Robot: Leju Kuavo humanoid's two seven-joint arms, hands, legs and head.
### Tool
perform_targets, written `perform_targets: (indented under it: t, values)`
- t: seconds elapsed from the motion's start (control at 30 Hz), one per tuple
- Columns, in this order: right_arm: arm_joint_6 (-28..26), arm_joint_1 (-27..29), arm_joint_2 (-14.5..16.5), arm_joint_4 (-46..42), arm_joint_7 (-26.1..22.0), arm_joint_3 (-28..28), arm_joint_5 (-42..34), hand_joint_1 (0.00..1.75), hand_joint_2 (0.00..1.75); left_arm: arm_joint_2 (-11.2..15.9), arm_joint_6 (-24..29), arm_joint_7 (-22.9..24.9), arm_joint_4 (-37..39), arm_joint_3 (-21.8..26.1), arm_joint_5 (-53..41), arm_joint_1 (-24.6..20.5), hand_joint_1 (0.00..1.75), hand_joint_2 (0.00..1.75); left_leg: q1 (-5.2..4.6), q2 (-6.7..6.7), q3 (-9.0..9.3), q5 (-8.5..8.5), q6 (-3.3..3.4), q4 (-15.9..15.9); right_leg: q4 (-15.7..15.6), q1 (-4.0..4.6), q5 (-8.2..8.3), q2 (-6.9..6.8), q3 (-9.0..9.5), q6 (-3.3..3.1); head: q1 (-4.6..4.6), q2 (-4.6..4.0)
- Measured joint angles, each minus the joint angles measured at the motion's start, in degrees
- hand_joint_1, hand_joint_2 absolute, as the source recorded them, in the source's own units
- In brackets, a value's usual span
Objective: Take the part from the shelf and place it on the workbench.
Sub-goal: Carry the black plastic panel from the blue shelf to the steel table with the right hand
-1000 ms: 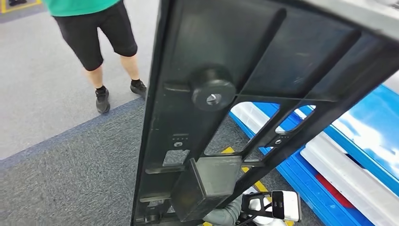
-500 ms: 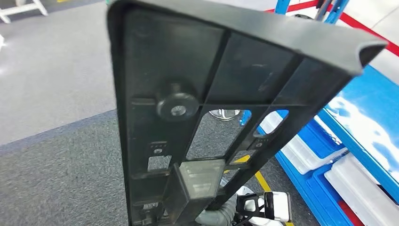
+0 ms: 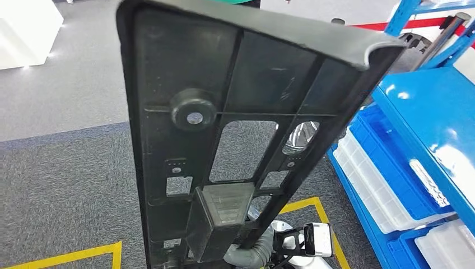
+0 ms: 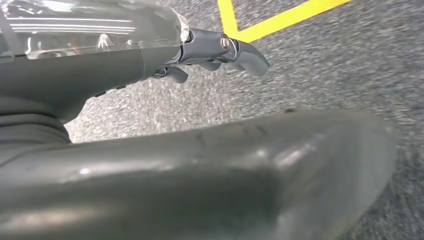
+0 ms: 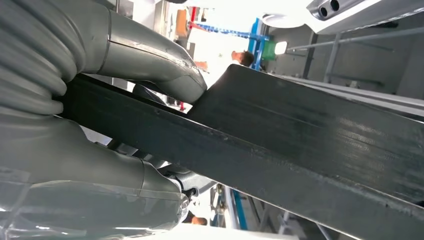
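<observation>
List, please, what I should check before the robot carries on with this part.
1. Grip on the part: ok. The right robot hand clamps the black part between thumb and fingers.
2. Left robot hand free to help: ok. It holds nothing, above the carpet.
3. Forward view: not ok. The upright part covers much of the head view.
4. Route to the workbench: cannot tell.
5. Clearance from the blue shelf: cannot tell. The part's top corner overlaps it in the head view.
6. People nearby: not ok. A person stands beyond the part.

Long black ribbed part [image 3: 185, 67] — upright, tilted
</observation>
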Motion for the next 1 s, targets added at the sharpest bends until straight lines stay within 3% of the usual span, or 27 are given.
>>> perform_targets:
  t: [0.07, 0.13, 0.17, 0.2, 0.23, 0.3, 0.33, 0.4, 0.47, 0.5, 0.53, 0.6, 0.67, 0.7, 0.77, 0.8, 0.87, 0.9, 0.97, 1.0]
  values:
    - [-0.1, 0.1, -0.1, 0.2, 0.0, 0.1, 0.0, 1.75, 1.75, -0.4, -0.1, 0.0, 0.0, 0.0, 0.0, -0.1, 0.0, 0.0, 0.29, -1.13, 0.31, 0.4, 0.45, -0.5, 5.4, -0.26, -3.09, 3.45, -2.39, 0.33, 0.01, 0.0]
    - [-0.1, 0.4, -0.4, 0.5, 0.0, 0.1, 0.0, 1.75, 1.75, -0.6, -0.1, 0.0, -0.1, 0.0, 0.0, -0.3, 0.0, 0.0, 0.32, -2.51, 0.23, 0.48, 0.59, -0.5, 12.7, -0.37, -6.07, 4.75, -6.16, 0.53, 0.0, 0.0]
    - [-0.2, 0.5, -0.5, 0.7, 0.0, 0.1, 0.0, 1.75, 1.75, -0.7, -0.2, 0.0, -0.1, 0.0, 0.0, -0.2, 0.0, 0.0, 0.34, -3.29, 0.21, 0.46, 0.57, -0.4, 14.5, -0.44, -6.17, 4.85, -7.26, 0.66, 0.0, 0.0]
    - [-0.2, 0.5, -0.6, 0.8, 0.0, 0.1, 0.1, 1.75, 1.75, -0.8, -0.2, 0.0, -0.1, 0.0, 0.0, -0.2, 0.0, 0.0, 0.38, -4.09, 0.21, 0.43, 0.51, -0.3, 14.2, -0.55, -5.12, 4.92, -7.33, 0.77, 0.0, 0.0]
    - [-0.2, 0.5, -0.6, 0.8, 0.0, 0.2, 0.1, 1.75, 1.75, -0.9, -0.3, 0.0, -0.1, -0.1, 0.0, -0.1, 0.0, 0.0, 0.46, -4.91, 0.21, 0.35, 0.37, -0.1, 11.6, -0.72, -3.13, 5.13, -6.28, 0.86, 0.0, 0.0]
    - [-0.1, 0.5, -0.7, 0.9, 0.0, 0.2, 0.3, 1.75, 1.75, -1.1, -0.4, -0.1, -0.1, -0.1, 0.0, -0.1, 0.0, 0.0, 0.56, -6.48, -0.02, 0.01, -0.17, 0.7, 4.1, -1.22, 0.62, 7.09, -2.96, 1.06, 0.0, 0.0]
    - [-0.1, 0.5, -0.7, 0.9, 0.0, 0.2, 0.5, 1.75, 1.75, -1.1, -0.4, -0.1, -0.1, -0.1, 0.0, -0.1, 0.0, 0.0, 0.58, -7.19, -0.29, -0.13, -0.54, 1.1, 1.5, -1.37, 1.55, 8.02, -1.81, 1.04, 0.0, 0.0]
    - [0.0, 0.5, -0.7, 0.9, 0.0, 0.3, 0.7, 1.75, 1.75, -1.1, -0.3, -0.3, -0.1, -0.2, 0.0, 0.0, 0.0, 0.0, 0.7, -8.28, -0.85, -0.16, -1.34, 1.4, 0.0, -1.22, 1.59, 8.69, -1.26, 0.62, 0.0, 0.0]
    - [0.0, 0.2, -0.7, 0.9, 0.0, 0.5, 0.7, 1.75, 1.75, -1.2, 0.0, -0.4, -0.1, -0.2, 0.0, 0.3, 0.0, 0.0, 0.97, -8.62, -1.14, -0.12, -2.01, 1.4, -0.3, -1.07, 1.82, 7.45, -1.19, -0.24, 0.0, 0.0]
    - [0.1, 0.0, -0.7, 0.9, 0.0, 0.7, 0.7, 1.75, 1.75, -1.2, 0.2, -0.4, -0.1, -0.2, 0.1, 0.4, 0.0, 0.0, 0.95, -7.57, -1.53, -0.62, -2.27, 2.2, -0.5, -1.08, 1.92, 6.79, -1.09, -0.64, -0.01, 0.0]
    - [0.1, -0.1, -0.7, 0.9, 0.0, 0.8, 0.5, 1.75, 1.75, -1.3, 0.4, -0.5, -0.1, -0.2, 0.1, 0.4, 0.0, 0.0, 0.89, -6.07, -2.4, -1.73, -2.48, 4.0, -0.7, -1.09, 1.99, 6.05, -1.01, -1.0, -0.01, 0.0]
    - [0.1, -0.3, -0.7, 0.9, 0.0, 1.1, 0.0, 1.75, 1.75, -1.3, 0.8, -0.6, -0.1, -0.1, 0.2, 0.2, 0.0, 0.0, 0.83, -2.94, -5.6, -5.25, -2.81, 10.7, -0.8, -0.83, 1.92, 4.41, -0.97, -1.46, -0.02, 0.0]
    - [0.0, -0.6, -0.8, 1.0, 0.1, 1.2, -0.7, 1.75, 1.75, -1.3, 0.9, -0.6, -0.1, -0.1, 0.2, 0.1, 0.0, 0.0, 0.89, -2.11, -8.36, -7.26, -2.94, 16.5, -0.8, -0.57, 1.76, 2.71, -0.98, -1.67, -0.01, 0.0]
    - [0.0, -0.9, -0.8, 1.1, 0.1, 1.2, -0.9, 1.75, 1.75, -1.3, 0.9, -0.6, -0.1, 0.0, 0.3, 0.2, 0.0, 0.0, 0.89, -1.97, -8.4, -6.75, -2.9, 16.7, -0.8, -0.47, 1.67, 1.95, -0.94, -1.72, -0.01, 0.0]
    - [0.0, -1.5, -0.8, 1.3, 0.1, 1.4, -1.2, 1.75, 1.75, -1.3, 0.9, -0.5, -0.1, 0.0, 0.3, 0.4, 0.0, 0.0, 0.74, -0.96, -5.17, -3.38, -2.47, 10.8, -0.8, -0.29, 1.46, 0.58, -0.7, -1.65, -0.01, 0.0]
    - [0.0, -1.6, -0.8, 1.3, 0.1, 1.5, -1.3, 1.75, 1.75, -1.3, 1.0, -0.4, -0.1, 0.1, 0.3, 0.3, 0.0, 0.0, 0.4, 0.41, -3.05, -2.03, -2.05, 6.7, -0.8, -0.16, 1.32, -0.09, -0.52, -1.51, -0.01, 0.0]
    - [0.0, -1.6, -0.7, 1.3, 0.1, 1.6, -1.5, 1.75, 1.75, -1.2, 1.2, -0.4, -0.1, 0.1, 0.3, 0.1, 0.0, 0.0, -0.32, 2.44, -0.5, -0.79, -1.18, 1.7, -0.8, 0.01, 1.08, -1.29, -0.24, -1.09, 0.0, 0.0]
    - [0.0, -1.6, -0.7, 1.3, 0.1, 1.6, -1.5, 1.75, 1.75, -1.2, 1.3, -0.5, -0.1, 0.1, 0.3, 0.1, 0.0, 0.0, -0.62, 2.6, -0.39, -0.96, -0.88, 1.1, -0.8, 0.02, 0.99, -1.84, -0.15, -0.84, -0.01, 0.0]
    - [0.0, -1.7, -0.7, 1.3, 0.1, 1.7, -1.5, 1.75, 1.75, -1.2, 1.3, -0.5, -0.1, 0.1, 0.3, 0.3, 0.0, 0.0, -0.54, 1.26, -0.18, -0.67, -0.42, 0.6, -0.9, -0.13, 0.76, -2.5, 0.21, -0.25, -0.01, 0.0]
    - [0.0, -1.7, -0.7, 1.3, 0.1, 1.8, -1.5, 1.75, 1.75, -1.2, 1.4, -0.5, -0.1, 0.1, 0.3, 0.4, 0.0, 0.0, -0.37, 0.57, 0.18, -0.46, -0.22, 0.1, -0.5, -0.26, 0.38, -1.51, 0.27, 0.1, -0.01, 0.0]
